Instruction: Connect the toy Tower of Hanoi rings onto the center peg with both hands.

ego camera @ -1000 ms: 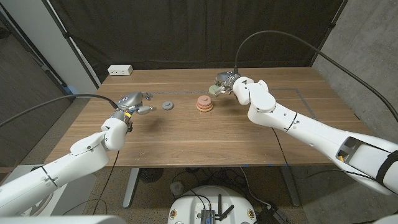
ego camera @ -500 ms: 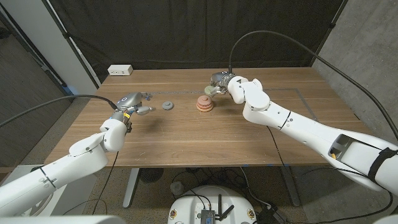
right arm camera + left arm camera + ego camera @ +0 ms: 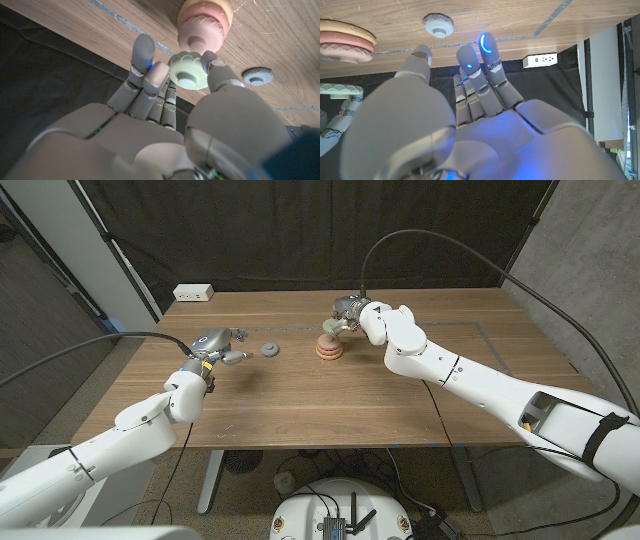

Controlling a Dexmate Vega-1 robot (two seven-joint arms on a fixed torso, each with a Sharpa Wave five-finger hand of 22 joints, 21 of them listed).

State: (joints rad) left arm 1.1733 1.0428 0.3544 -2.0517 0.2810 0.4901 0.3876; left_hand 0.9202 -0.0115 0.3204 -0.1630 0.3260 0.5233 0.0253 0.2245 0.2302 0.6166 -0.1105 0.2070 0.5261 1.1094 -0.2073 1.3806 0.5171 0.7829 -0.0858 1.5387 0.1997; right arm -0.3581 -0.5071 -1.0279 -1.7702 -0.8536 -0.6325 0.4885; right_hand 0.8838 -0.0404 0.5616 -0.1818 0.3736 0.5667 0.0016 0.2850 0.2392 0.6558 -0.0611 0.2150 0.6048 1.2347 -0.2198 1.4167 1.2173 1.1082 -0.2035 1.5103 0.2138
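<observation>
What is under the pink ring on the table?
Under the pink ring sits a wider tan ring, lying on the wooden table. Whether a peg runs through them is covered.

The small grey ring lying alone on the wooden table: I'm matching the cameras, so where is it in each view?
Head view: the small grey ring lies left of centre, between the left hand and the pink ring stack.
Left wrist view: top, just beyond the fingertips.
Right wrist view: right edge, past the pale green ring.
Shared landmark: the pink ring stack.
</observation>
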